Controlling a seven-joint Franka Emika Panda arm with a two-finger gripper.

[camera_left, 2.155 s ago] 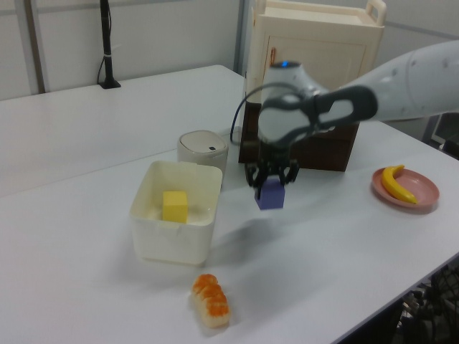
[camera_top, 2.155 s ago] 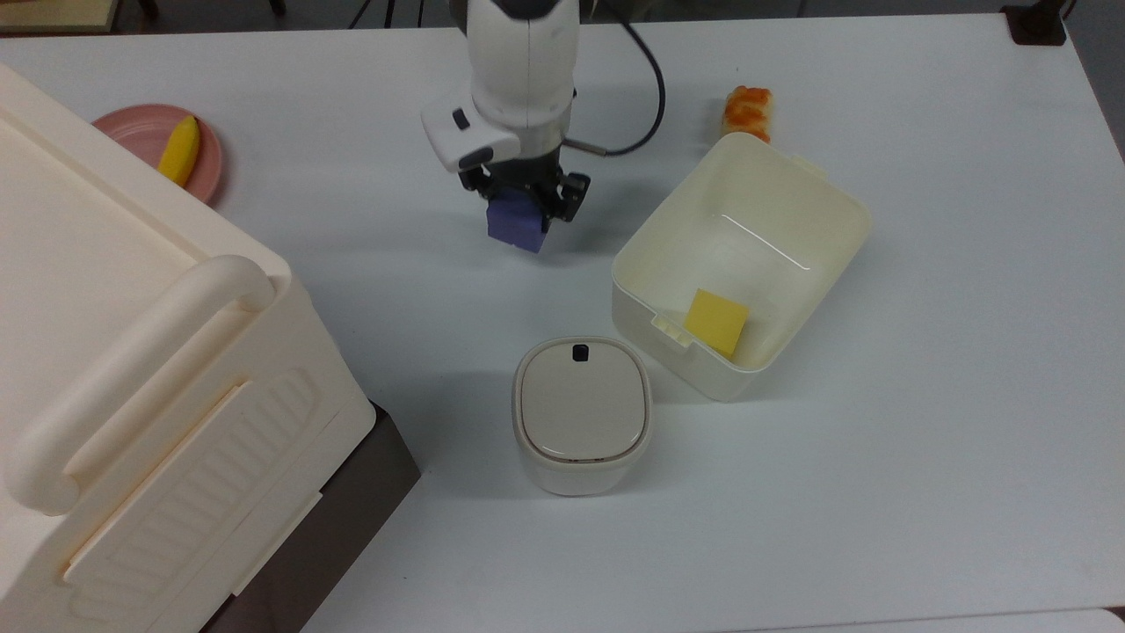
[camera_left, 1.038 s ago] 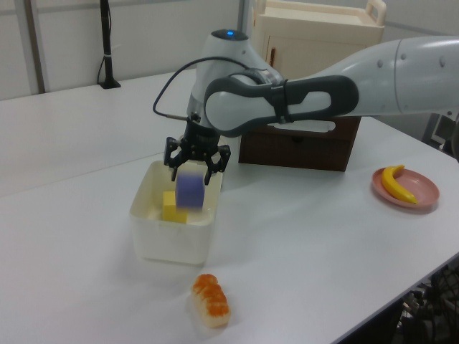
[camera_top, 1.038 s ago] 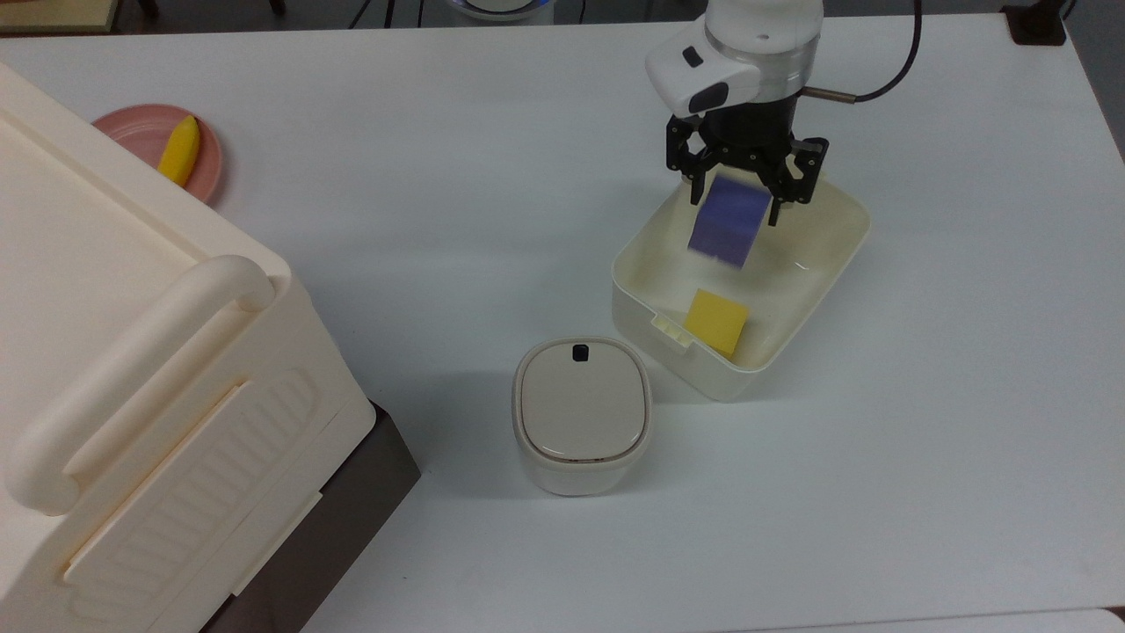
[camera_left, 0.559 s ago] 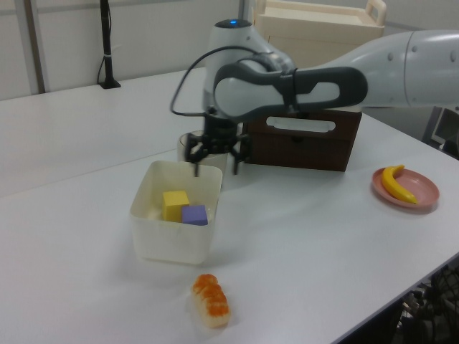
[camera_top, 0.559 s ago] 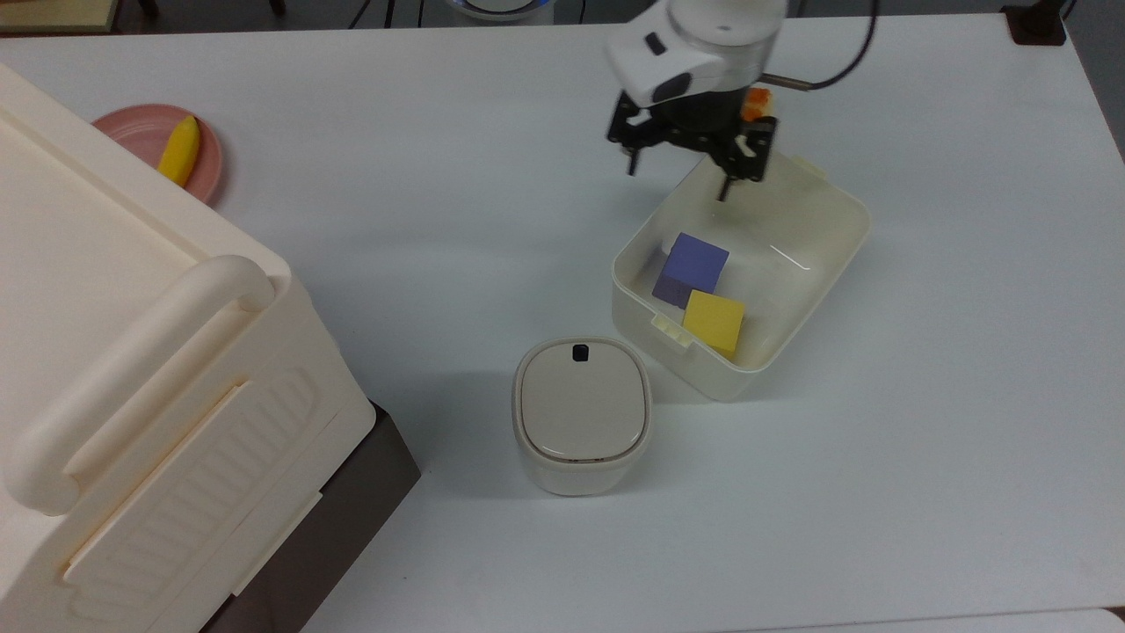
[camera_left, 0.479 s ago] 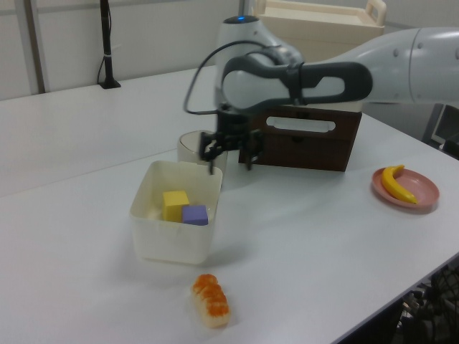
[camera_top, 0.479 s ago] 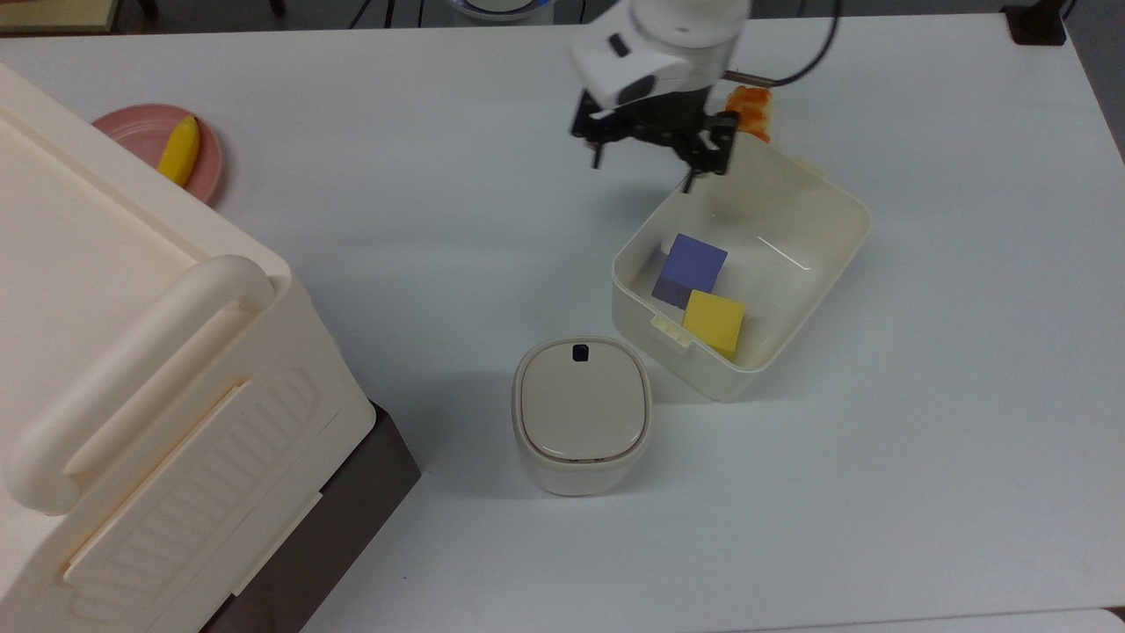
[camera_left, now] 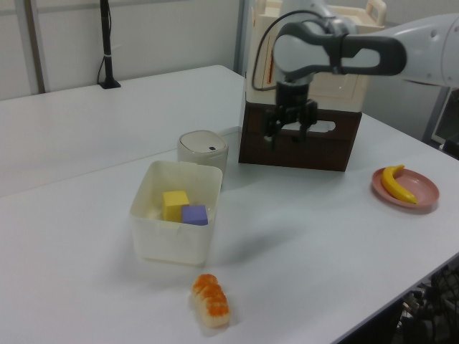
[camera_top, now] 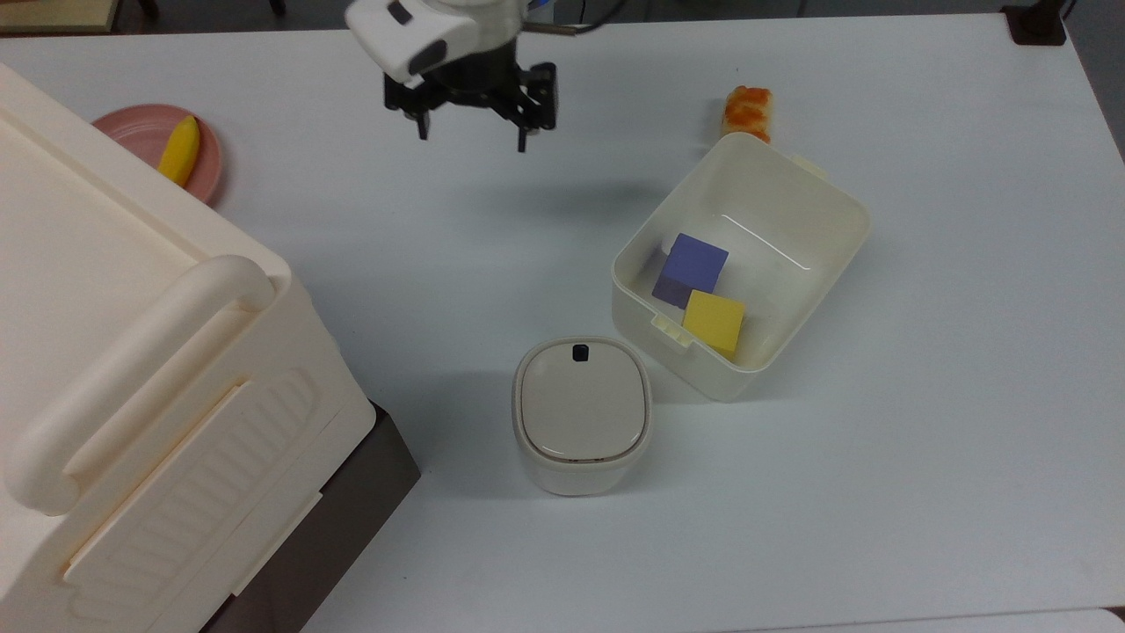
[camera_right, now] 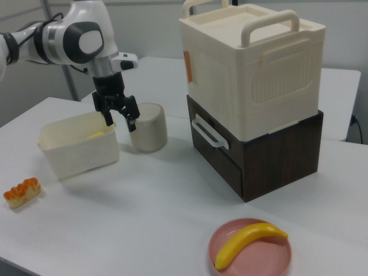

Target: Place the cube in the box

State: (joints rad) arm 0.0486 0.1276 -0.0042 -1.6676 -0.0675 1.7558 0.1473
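Cube (camera_top: 696, 262), purple, sits in your box (camera_top: 824, 264) against the yellow block (camera_top: 714, 321), edges at an angle to the walls; your gripper (camera_top: 472, 132) hangs wide, empty.

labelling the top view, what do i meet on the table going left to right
Big cream crate → pink plate with banana → gripper → lidded bin → purple cube and yellow cube inside the box.

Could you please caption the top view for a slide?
Purple cube beside yellow cube inside cream plastic box; open gripper empty.
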